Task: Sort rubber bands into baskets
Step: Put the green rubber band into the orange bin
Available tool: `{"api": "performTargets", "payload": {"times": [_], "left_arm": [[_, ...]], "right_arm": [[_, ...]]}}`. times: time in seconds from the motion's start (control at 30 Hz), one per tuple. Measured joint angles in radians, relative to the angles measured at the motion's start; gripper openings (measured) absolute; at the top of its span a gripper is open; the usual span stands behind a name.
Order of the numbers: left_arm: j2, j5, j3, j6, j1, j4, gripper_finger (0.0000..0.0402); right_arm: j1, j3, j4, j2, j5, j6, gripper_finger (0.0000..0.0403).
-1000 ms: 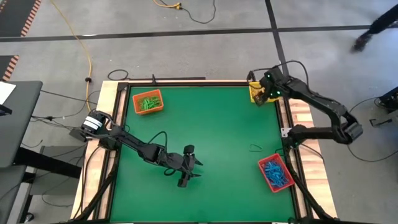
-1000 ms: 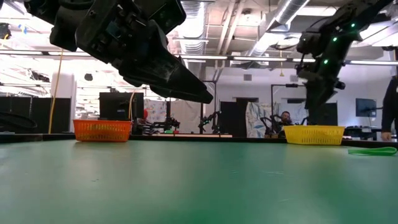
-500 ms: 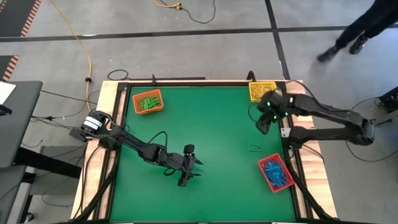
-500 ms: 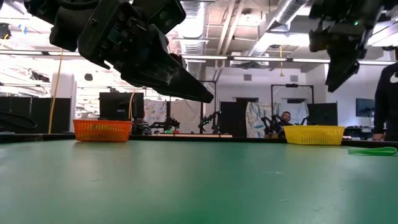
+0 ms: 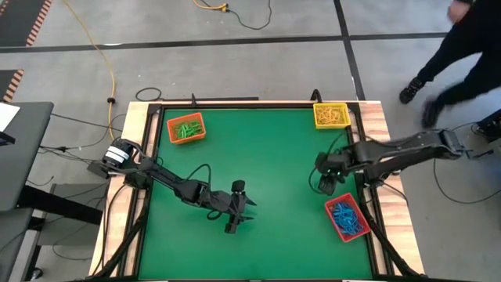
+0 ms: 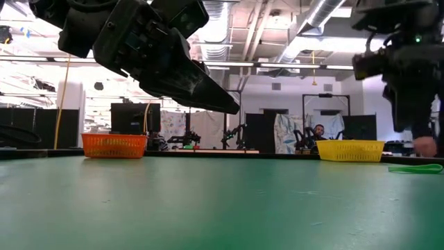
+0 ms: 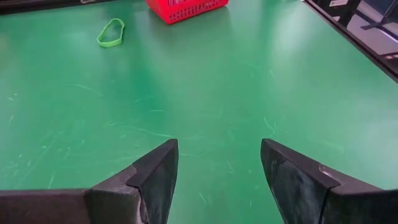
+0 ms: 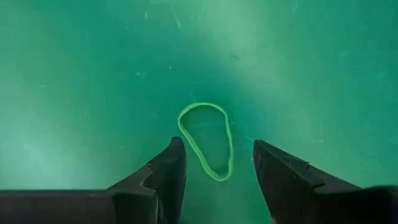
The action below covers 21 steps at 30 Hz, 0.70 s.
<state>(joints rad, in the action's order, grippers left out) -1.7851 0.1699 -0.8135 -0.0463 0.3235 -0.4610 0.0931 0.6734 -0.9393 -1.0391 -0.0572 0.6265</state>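
A: We have one green rubber band (image 8: 207, 140) lying loose and flat on the green table (image 5: 266, 157), just off the red basket (image 5: 347, 218), on its orange-basket side.

B: Right hand (image 8: 214, 168)?

A: Right over that band. Fingers spread apart, nothing between them, and the band shows in the gap.

B: Baskets?

A: Red basket holds blue bands (image 5: 348, 217). Yellow basket (image 5: 330, 115) sits at the table corner beyond the red one and holds yellow bands. Orange basket (image 5: 186, 128) is well apart from the red one, at the opposite far corner, with green bands in it.

B: Left hand (image 7: 217, 171)?

A: Well apart from the red basket, near mid-table, fingers wide, empty. We also see a person (image 5: 458, 47) on the floor beyond the yellow basket.
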Motion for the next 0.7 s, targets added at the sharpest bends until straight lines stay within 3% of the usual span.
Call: {"api": "performTargets", "payload": {"times": [0.33, 0.53, 0.7], "left_arm": [[0.000, 0.000, 0.000, 0.000, 0.000, -0.001, 0.0220], [0.000, 0.000, 0.000, -0.003, 0.000, -0.001, 0.0220], [0.000, 0.000, 0.000, -0.011, 0.000, -0.001, 0.0220]], "right_arm": [[0.065, -0.024, 0.061, -0.211, -0.004, 0.028, 0.0208], [0.060, -0.024, 0.062, -0.326, -0.082, 0.020, 0.0207], [0.046, -0.022, 0.093, -0.390, -0.072, -0.002, 0.0174]]}}
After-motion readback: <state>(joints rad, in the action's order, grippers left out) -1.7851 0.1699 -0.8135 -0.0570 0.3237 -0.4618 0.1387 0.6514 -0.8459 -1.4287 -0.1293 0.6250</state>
